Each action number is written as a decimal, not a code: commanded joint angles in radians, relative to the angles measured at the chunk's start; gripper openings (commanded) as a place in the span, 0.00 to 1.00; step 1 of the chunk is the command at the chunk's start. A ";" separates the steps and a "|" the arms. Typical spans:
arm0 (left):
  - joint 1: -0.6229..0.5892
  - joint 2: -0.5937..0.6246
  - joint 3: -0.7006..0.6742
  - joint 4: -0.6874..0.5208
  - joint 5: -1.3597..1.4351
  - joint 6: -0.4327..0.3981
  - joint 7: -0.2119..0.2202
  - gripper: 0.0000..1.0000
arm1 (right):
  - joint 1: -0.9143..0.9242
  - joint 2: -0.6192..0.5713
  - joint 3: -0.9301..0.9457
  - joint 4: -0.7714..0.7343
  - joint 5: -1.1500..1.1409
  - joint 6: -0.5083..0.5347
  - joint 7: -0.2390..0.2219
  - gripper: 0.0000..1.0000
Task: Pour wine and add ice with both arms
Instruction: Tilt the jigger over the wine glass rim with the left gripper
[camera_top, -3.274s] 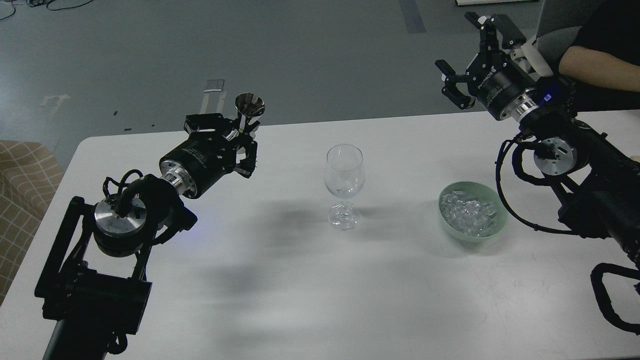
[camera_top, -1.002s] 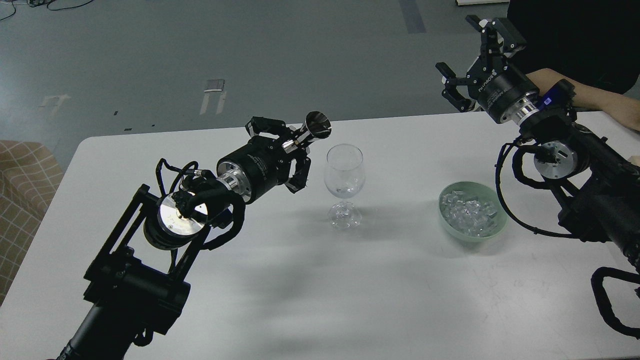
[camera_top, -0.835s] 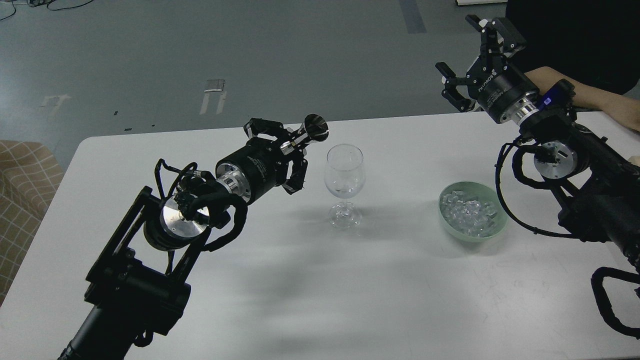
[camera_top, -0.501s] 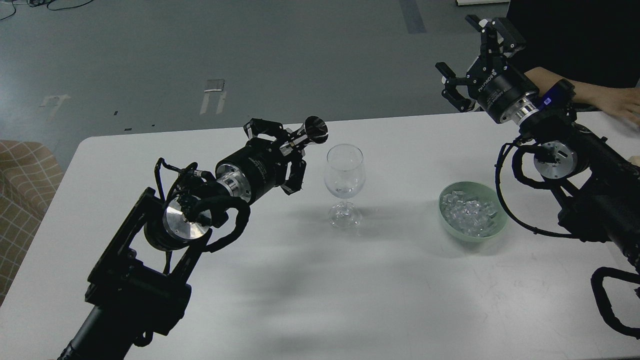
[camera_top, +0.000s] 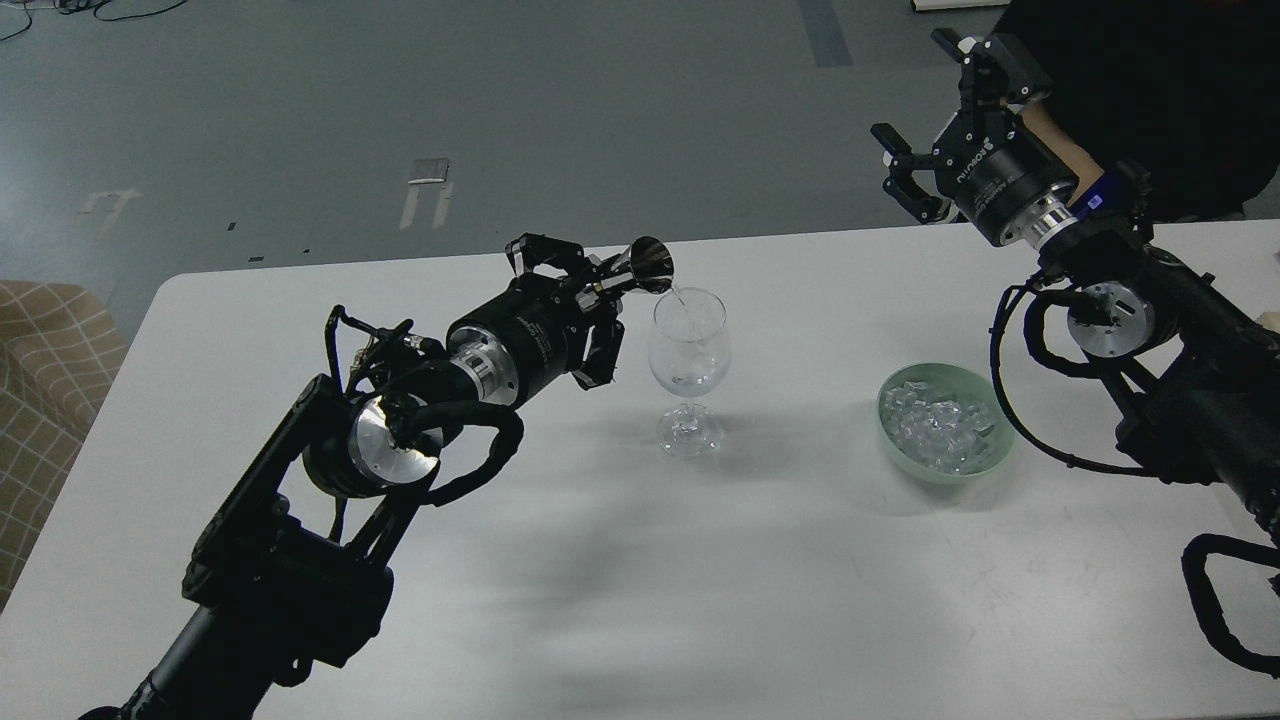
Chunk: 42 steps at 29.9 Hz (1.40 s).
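Note:
A clear stemmed wine glass (camera_top: 688, 368) stands upright mid-table. My left gripper (camera_top: 590, 295) is shut on a small shiny metal measuring cup (camera_top: 643, 270), tilted with its mouth at the glass's left rim. A thin clear stream falls from the cup into the glass. The ice (camera_top: 940, 425), many small clear cubes, lies in a pale green bowl (camera_top: 990, 455) to the right of the glass. My right gripper (camera_top: 935, 125) is open and empty, held high above the table's far right edge, well away from the bowl.
The white table (camera_top: 640, 580) has its far edge just behind the glass. A person in dark clothes (camera_top: 1130, 90) sits at the far right, an arm close behind my right gripper. A checked seat (camera_top: 40, 380) stands left of the table.
My left arm has carried the cup rightward to the glass and tilted it; liquid now streams out. The person's forearm has shifted behind my right gripper. My right arm has barely moved.

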 joint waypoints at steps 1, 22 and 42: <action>0.000 -0.001 0.000 0.002 0.012 -0.001 -0.002 0.05 | 0.000 0.000 0.005 0.000 0.000 0.000 0.000 1.00; 0.000 -0.004 0.002 0.005 0.095 -0.001 -0.005 0.05 | -0.005 0.001 0.011 0.000 0.000 -0.001 0.000 1.00; -0.036 -0.004 0.063 0.000 0.173 -0.002 -0.005 0.05 | -0.005 0.001 0.011 0.000 0.000 0.000 0.000 1.00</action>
